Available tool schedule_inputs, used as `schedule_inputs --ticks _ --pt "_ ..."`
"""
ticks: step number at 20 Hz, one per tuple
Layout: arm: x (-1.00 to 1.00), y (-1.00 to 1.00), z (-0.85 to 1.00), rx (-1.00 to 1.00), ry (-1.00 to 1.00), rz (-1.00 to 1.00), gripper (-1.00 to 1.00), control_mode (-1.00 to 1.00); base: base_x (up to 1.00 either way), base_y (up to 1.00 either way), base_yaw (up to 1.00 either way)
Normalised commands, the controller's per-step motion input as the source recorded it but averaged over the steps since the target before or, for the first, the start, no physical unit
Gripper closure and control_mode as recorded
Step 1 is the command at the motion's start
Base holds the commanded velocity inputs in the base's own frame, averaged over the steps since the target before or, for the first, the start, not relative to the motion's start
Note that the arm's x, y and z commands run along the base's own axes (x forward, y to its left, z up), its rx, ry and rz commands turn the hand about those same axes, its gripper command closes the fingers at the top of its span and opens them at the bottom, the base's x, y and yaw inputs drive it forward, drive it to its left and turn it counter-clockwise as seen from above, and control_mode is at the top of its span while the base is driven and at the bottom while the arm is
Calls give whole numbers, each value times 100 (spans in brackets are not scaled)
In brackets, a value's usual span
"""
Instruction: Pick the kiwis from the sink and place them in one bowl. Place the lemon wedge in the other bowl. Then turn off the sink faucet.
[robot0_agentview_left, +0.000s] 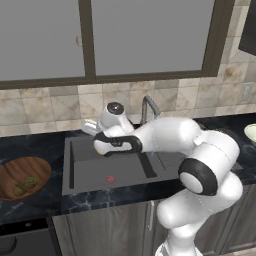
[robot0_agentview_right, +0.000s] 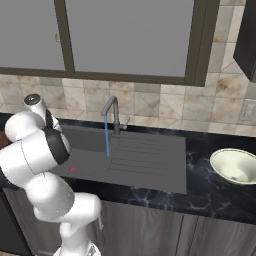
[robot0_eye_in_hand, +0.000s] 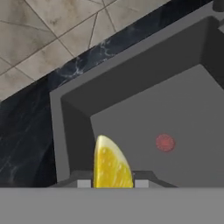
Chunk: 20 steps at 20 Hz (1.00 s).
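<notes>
The lemon wedge (robot0_eye_in_hand: 112, 164) sits pinched between the nearly closed fingers of the gripper (robot0_eye_in_hand: 113, 183), lifted above the sink (robot0_agentview_left: 90, 175). Down on the sink floor lies a small flat red thing (robot0_eye_in_hand: 165, 142). Water runs from the faucet (robot0_agentview_right: 113, 111). Left of the sink, two kiwis (robot0_agentview_left: 26, 185) rest in the wooden bowl (robot0_agentview_left: 22, 176); right of it stands the pale bowl (robot0_agentview_right: 235, 166).
</notes>
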Motion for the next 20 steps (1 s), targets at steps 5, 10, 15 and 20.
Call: schedule_inputs --ticks 5,10,15,20 --pt "-75 -45 75 0 -7 -2 100 -100 0 0 0" --pt "-63 -69 65 0 0 -8 100 -100 0 0 0" --pt "-57 -72 60 0 0 -10 100 -100 0 0 0" --pt "-45 -73 52 0 1 -13 100 -100 0 0 0"
